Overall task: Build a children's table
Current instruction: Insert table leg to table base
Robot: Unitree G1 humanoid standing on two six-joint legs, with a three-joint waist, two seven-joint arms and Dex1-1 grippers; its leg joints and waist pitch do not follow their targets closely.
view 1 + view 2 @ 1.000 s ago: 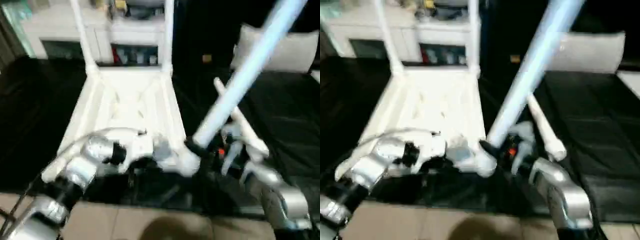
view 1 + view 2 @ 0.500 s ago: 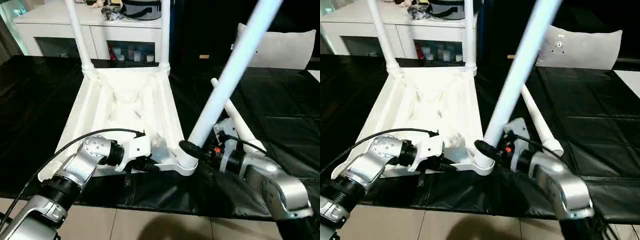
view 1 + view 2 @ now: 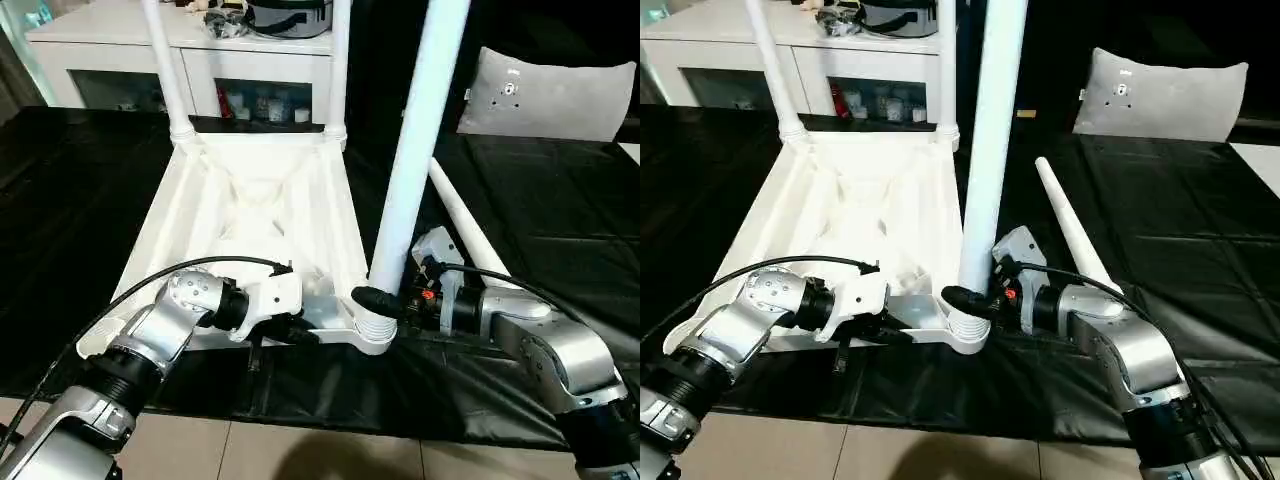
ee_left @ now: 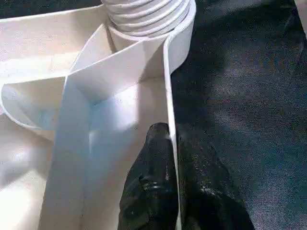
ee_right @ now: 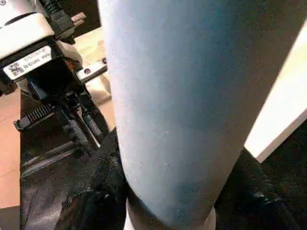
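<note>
The white table top lies upside down on the black cloth, ribs facing up. Two legs stand upright in its far corner sockets. A third leg rises almost upright from the near right socket. My right gripper is shut on that leg just above the socket, its black fingers on both sides of the tube. My left gripper is shut on the top's near rim, one finger inside the wall. Another leg lies loose on the cloth to the right.
A grey-white cushion rests at the back right. A white cabinet with clutter on it stands behind the table top. The cloth's front edge meets tiled floor close to my forearms.
The leg in my right gripper has swung from leaning far right to almost upright in the near socket. The head camera has not shifted. My left gripper has stayed on the rim.
</note>
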